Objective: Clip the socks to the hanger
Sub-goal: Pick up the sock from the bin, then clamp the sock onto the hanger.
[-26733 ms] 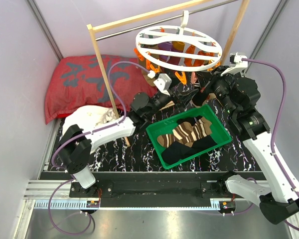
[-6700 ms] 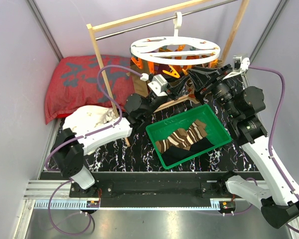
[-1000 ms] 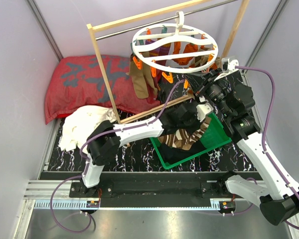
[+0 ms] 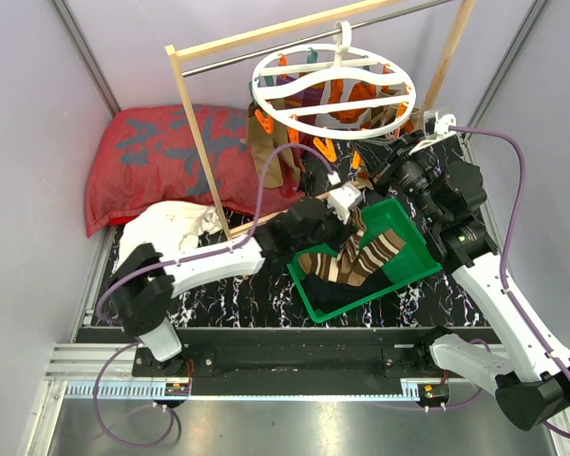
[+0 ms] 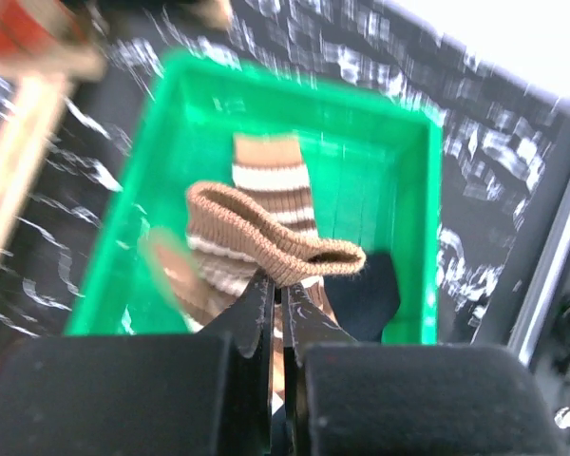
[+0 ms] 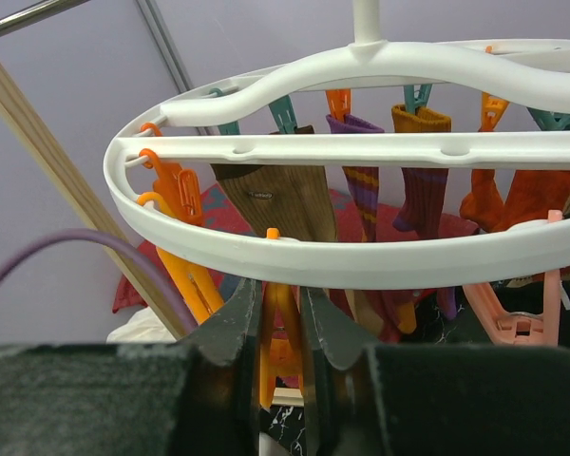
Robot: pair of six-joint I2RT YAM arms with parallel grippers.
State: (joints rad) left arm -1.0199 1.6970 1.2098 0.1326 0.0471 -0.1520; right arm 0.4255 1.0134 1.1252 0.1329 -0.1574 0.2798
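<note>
The left gripper [image 5: 276,296] pinches the cuff of a striped sock [image 5: 266,249], held over the middle of the green bin [image 5: 294,93]. The right gripper [image 6: 281,318] squeezes an orange clip [image 6: 283,344] at the near rim of the hanger [image 6: 361,261], above the table's far edge

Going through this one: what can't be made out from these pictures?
- Right wrist: fingers of the right gripper hide the lower end of the orange clip; whether it is squeezed open is unclear.
- Top external: the hanger and its clips cover that gripper's tips.
- Left wrist: motion blur; the left gripper hides the lower part of the striped sock.
- Top external: the left arm covers part of the green bin.
</note>
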